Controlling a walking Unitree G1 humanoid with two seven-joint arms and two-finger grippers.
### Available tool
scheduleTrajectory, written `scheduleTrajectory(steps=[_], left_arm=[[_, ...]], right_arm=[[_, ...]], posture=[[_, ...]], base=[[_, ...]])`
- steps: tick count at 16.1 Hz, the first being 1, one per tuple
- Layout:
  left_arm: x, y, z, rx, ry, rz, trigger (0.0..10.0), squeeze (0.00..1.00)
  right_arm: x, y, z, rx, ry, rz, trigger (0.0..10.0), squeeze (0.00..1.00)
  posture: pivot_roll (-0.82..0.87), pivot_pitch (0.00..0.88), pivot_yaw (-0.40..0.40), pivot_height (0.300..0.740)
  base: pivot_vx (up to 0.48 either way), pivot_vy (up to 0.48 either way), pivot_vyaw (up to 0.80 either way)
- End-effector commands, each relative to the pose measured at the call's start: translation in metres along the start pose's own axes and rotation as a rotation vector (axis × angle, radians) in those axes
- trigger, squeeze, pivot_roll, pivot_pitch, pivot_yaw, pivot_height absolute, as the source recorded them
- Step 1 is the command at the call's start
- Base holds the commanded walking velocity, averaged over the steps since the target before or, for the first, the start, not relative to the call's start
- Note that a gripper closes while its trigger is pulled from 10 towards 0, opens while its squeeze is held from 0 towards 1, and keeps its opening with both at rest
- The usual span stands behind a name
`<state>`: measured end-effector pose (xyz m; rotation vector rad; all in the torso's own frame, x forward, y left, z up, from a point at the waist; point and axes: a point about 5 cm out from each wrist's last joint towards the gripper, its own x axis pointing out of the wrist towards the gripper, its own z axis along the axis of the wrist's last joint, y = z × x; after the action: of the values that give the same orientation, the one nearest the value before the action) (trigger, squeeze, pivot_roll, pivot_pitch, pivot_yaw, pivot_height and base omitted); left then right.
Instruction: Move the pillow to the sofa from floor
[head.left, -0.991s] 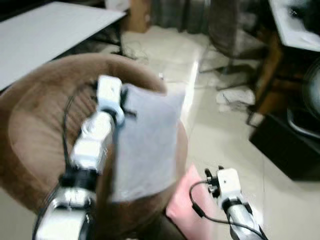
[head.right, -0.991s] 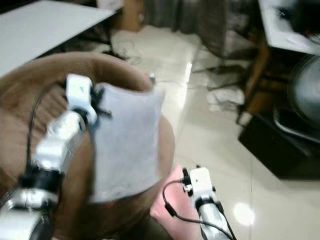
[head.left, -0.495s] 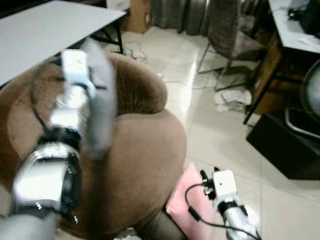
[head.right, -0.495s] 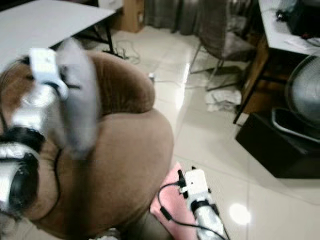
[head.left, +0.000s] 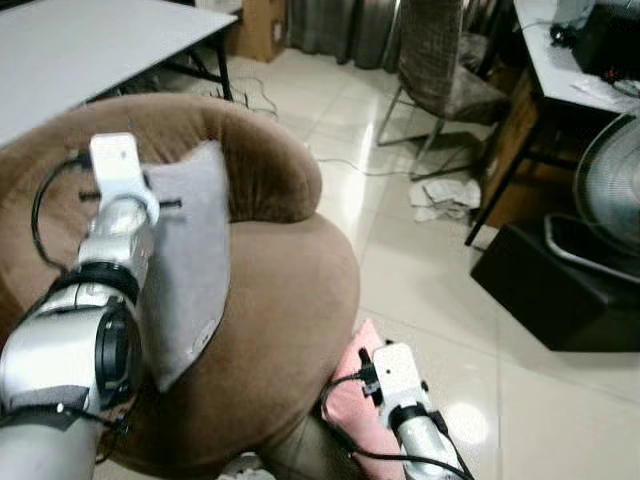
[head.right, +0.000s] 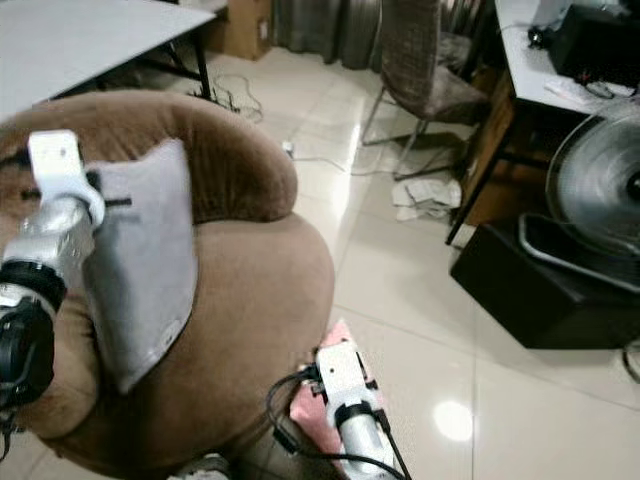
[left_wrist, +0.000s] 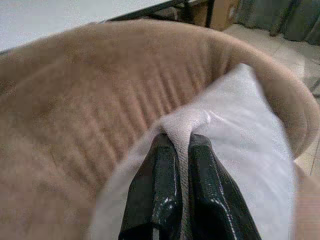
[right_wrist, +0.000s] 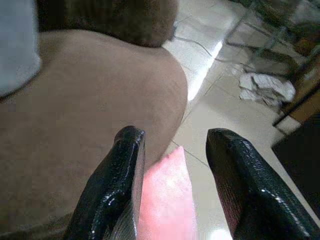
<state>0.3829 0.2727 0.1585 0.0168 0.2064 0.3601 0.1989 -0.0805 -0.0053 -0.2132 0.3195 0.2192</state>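
Left gripper (left_wrist: 179, 150) clamped on upper edge of grey pillow (head.left: 190, 260), long axis hanging down over brown sofa (head.left: 280, 300) seat, backrest just beyond. Release directly below. Right gripper (right_wrist: 175, 175) spread wide, low beside sofa, over pink cushion (right_wrist: 165, 200) on floor.

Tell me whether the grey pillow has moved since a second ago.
Yes. The grey pillow, pinched by the left gripper, swung leftward from over the sofa's front edge toward its backrest.
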Motion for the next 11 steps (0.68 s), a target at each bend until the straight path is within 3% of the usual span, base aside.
scheduleTrajectory(steps=[1,4,6,8,11], left_arm=[[0.001,-0.003,0.011,-0.037,-0.038,0.01,10.0,0.0],[0.002,-0.007,0.018,-0.103,-0.055,0.011,10.0,0.0],[0.001,-0.004,0.01,-0.142,-0.033,0.035,10.0,0.0],[0.0,-0.001,-0.001,-0.122,0.0,0.057,10.0,0.0],[-0.002,0.008,-0.014,-0.107,0.044,0.1,10.0,0.0]], right_arm=[[0.0,0.005,0.008,0.001,-0.007,-0.001,10.0,0.0],[-0.003,0.002,0.014,-0.031,-0.007,0.009,10.0,0.0],[-0.008,-0.001,0.015,-0.054,0.009,0.007,10.0,0.0],[-0.01,0.002,0.018,-0.057,0.018,0.004,10.0,0.0],[-0.026,-0.022,0.007,-0.07,0.041,-0.01,10.0,0.0]], posture=[[-0.03,0.038,-0.067,0.74],[-0.05,0.057,-0.11,0.74],[-0.08,0.069,-0.136,0.74],[-0.09,0.074,-0.139,0.74],[-0.11,0.087,-0.143,0.74]], base=[[0.0,0.0,0.0],[0.0,0.0,0.0],[0.0,0.0,0.0],[0.0,0.0,0.0],[0.0,0.0,0.0]])
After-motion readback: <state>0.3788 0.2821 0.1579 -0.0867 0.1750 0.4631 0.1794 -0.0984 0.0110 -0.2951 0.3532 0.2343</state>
